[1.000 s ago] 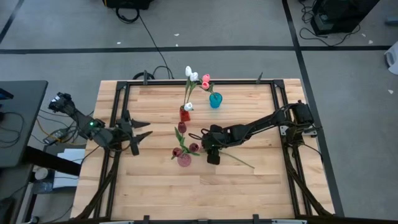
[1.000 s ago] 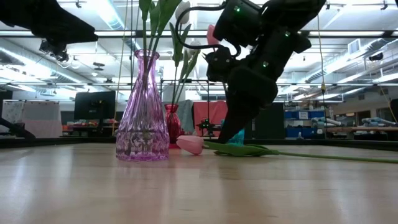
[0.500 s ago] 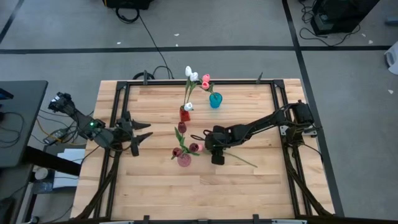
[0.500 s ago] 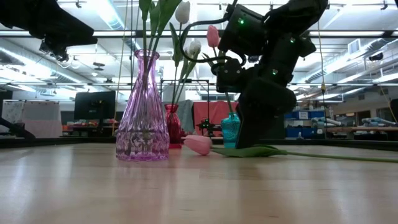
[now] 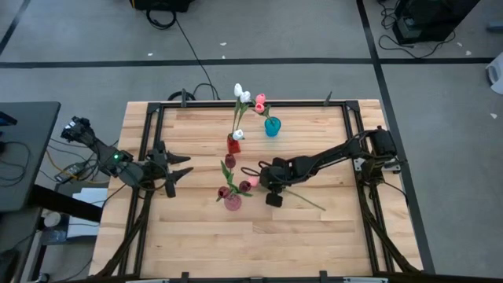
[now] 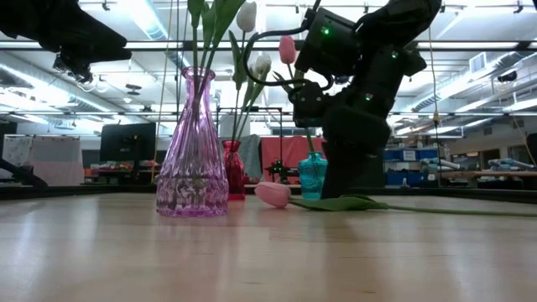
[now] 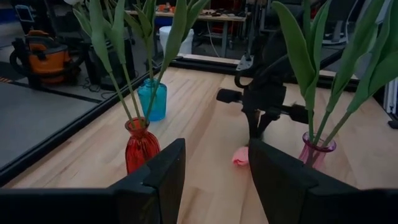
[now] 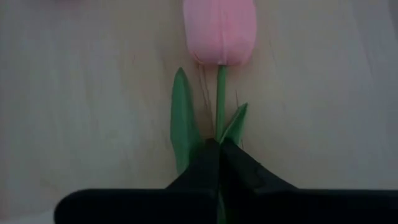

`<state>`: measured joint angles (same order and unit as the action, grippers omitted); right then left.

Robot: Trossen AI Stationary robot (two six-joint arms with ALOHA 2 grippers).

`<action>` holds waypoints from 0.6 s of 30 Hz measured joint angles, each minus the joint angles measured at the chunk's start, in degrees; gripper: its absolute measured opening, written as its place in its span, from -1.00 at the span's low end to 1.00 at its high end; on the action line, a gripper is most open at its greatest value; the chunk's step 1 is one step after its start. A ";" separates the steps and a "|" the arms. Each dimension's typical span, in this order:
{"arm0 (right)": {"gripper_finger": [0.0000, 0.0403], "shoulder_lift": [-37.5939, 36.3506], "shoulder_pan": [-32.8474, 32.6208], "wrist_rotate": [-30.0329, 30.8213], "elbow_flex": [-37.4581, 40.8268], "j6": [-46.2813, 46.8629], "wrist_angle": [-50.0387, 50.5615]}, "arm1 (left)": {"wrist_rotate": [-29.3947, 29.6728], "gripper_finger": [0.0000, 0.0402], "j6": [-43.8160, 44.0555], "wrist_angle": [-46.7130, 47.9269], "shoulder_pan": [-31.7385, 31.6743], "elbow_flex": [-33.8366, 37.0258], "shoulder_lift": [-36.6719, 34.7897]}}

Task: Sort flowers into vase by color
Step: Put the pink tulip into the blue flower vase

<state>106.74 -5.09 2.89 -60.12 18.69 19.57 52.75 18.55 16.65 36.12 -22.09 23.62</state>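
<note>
pink tulip [image 8: 219, 31] flat on table [image 5: 314, 228] | right gripper [image 8: 219, 148] seemingly clamps stem | left gripper [image 5: 179, 170] apart

A wooden table [image 5: 306, 236] with a black frame stands on grey carpet [image 5: 259, 31] crossed by dark tape lines [image 5: 236, 61]. A black cable [image 5: 189, 55] runs over the floor. Long ceiling lights [image 6: 151, 17] shine above distant desks; an orange vacuum [image 7: 46, 53] stands beside the table.

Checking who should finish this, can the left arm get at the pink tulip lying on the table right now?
Probably not: the right gripper is shut on the pink tulip, its arm over it, while the left gripper sits open at the table's left side.
</note>
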 joint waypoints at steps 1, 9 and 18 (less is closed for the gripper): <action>-0.92 -0.14 0.24 -0.03 -0.01 0.47 0.31 | 0.00 -0.10 0.04 0.01 -0.01 0.00 0.00; -0.97 -4.43 2.63 2.10 0.07 0.64 7.32 | -2.72 -0.10 1.99 0.12 0.00 0.00 0.00; -0.96 -15.07 8.25 13.24 3.37 0.19 9.76 | -3.23 -0.09 2.84 0.03 0.00 0.00 0.00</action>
<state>91.68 3.17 16.14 -56.75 18.88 29.33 49.52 21.39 16.69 36.12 -22.09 23.62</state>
